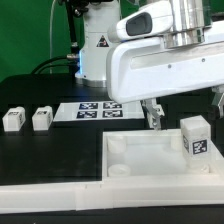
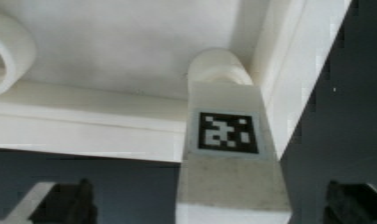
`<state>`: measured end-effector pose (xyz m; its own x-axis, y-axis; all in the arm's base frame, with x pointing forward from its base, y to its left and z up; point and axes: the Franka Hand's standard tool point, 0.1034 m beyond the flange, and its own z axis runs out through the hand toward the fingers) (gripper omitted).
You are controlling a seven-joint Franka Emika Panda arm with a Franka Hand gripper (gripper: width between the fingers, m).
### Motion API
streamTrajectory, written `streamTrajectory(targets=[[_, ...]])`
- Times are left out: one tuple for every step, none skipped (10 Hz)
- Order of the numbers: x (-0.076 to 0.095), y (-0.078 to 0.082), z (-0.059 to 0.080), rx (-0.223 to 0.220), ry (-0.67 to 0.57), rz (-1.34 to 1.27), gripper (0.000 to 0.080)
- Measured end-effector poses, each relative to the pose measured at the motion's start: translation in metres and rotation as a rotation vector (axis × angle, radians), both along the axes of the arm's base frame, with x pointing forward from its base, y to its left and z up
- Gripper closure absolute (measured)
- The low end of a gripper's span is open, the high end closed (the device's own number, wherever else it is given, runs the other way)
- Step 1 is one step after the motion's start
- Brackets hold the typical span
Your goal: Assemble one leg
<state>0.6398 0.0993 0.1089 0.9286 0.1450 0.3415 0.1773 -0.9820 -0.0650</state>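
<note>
A leg [image 1: 194, 135], a small white block with a black-and-white tag on its face, stands upright on the large white panel [image 1: 140, 165] near its corner at the exterior view's right. My gripper [image 1: 186, 108] is open above it, with one finger [image 1: 154, 116] on each side and not touching it. In the wrist view the leg [image 2: 227, 130] runs between the two dark fingertips [image 2: 60, 205], with wide gaps on both sides of the gripper [image 2: 211, 208]. A round socket [image 2: 0, 55] of the panel [image 2: 114, 70] shows beside it.
Two more legs [image 1: 13, 120] [image 1: 41, 119] lie on the black table at the exterior view's left. The marker board [image 1: 95, 108] lies flat behind the panel. The robot's base [image 1: 95, 45] stands at the back.
</note>
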Motion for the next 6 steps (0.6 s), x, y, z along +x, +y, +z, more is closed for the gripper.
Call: streamTrajectory(targets=[[-0.018, -0.001, -0.012, -0.008, 0.126, 0.010, 0.0151], [-0.022, 0.001, -0.017, -0.009, 0.184, 0.011, 0.0151], [-0.010, 0.003, -0.006, -0.003, 0.185, 0.001, 0.0151], [-0.015, 0.005, -0.005, -0.006, 0.295, 0.009, 0.0151], [-0.014, 0.006, -0.008, -0.008, 0.413, 0.019, 0.0151], [-0.014, 0.010, -0.011, -0.008, 0.526, 0.023, 0.0151]])
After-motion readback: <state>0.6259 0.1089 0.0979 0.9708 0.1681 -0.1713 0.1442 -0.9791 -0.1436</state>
